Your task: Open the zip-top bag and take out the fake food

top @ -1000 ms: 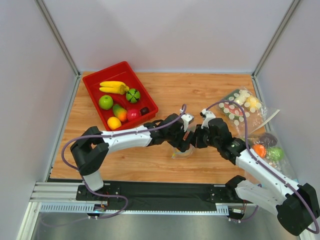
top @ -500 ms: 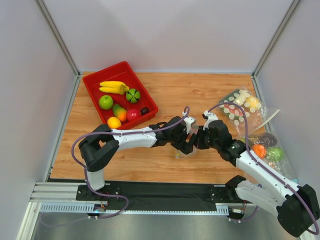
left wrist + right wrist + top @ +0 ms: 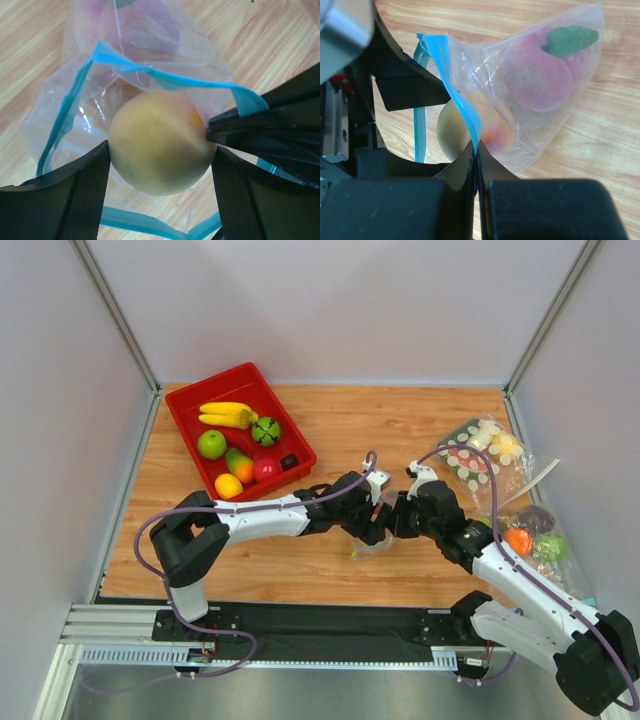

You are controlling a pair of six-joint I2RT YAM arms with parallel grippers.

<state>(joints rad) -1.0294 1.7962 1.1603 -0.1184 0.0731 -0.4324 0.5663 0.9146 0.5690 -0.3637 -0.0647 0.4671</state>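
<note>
The zip-top bag (image 3: 145, 45) lies open on the wooden table, its blue-teal zip strip (image 3: 455, 85) spread apart. My left gripper (image 3: 160, 170) reaches into the bag's mouth, and both fingers press the sides of a yellow-orange fake fruit (image 3: 159, 145). My right gripper (image 3: 476, 150) is shut on the zip strip and holds one lip of the bag (image 3: 560, 115) up. A pink-red peach with a green leaf (image 3: 535, 75) sits deeper in the bag. In the top view both grippers meet over the bag (image 3: 370, 543) at the table's middle front.
A red tray (image 3: 190, 415) at the back left holds bananas, a green apple and other fruit. A crinkly clear bag (image 3: 480, 455) lies at the right edge. Another clear bag with orange and green items (image 3: 530, 537) lies nearer, beside the right arm.
My left arm has pushed a little rightward into the bag's mouth, and its fingers have narrowed onto the yellow-orange fruit. The right gripper has kept its hold on the zip strip.
</note>
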